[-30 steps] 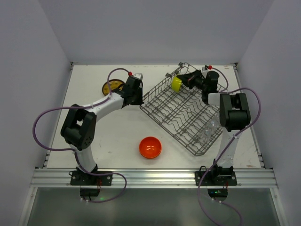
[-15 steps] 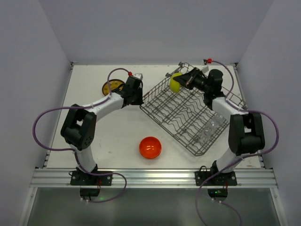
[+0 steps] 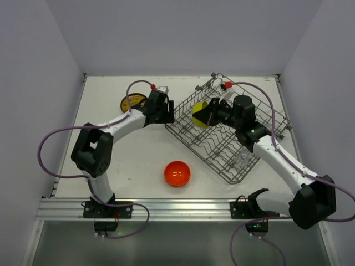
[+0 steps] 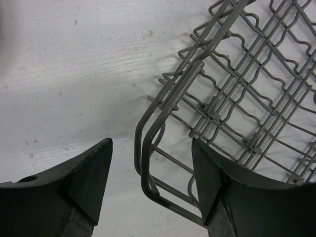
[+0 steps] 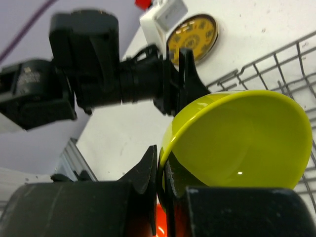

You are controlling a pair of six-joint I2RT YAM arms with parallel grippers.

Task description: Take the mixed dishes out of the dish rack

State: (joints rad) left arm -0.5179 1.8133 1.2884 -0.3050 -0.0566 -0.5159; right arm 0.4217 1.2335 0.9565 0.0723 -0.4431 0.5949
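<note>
Hanging tilted over the dish rack [image 3: 208, 141], one yellow-green bowl [image 3: 199, 113] is pinched by its rim in the right hand [image 5: 159, 170]. The left hand [image 4: 150, 145] is spread wide and empty, with the rack's corner seen between its fingers. One orange bowl [image 3: 177, 173] and one patterned plate [image 3: 132, 102] are set on the table [image 3: 138, 155]. The clear glasses [image 3: 244, 158] in the rack cannot be counted.

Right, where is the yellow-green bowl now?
In the top view, the yellow-green bowl is pinched in the right gripper over the left side of the dish rack.
</note>
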